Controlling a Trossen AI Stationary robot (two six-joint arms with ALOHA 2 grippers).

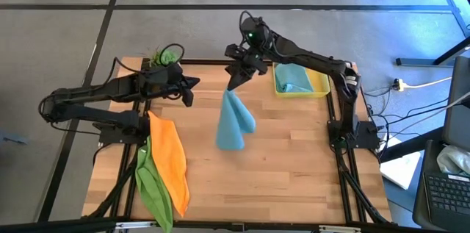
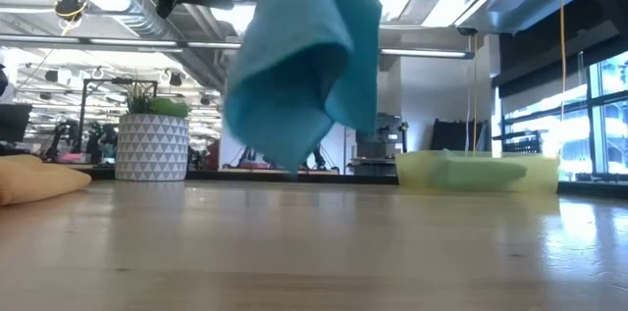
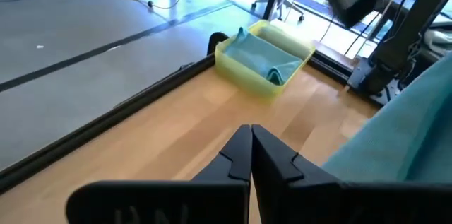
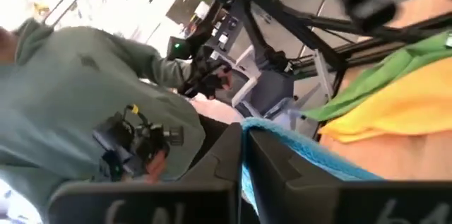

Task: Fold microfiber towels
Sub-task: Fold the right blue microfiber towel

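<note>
right pincer (image 1: 236, 79) pinches teal towel (image 1: 233, 123), dangling above desk (image 1: 294, 159); left pincer (image 1: 192, 82) closed, empty, nearby.

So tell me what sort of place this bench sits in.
Probably a robotics lab or workshop in an open-plan industrial hall. The pale wooden slatted tabletop carries two dark arms, exposed silver ceiling ducts run overhead, loose cables trail over the grey floor, and a white patterned planter stands behind.
</note>
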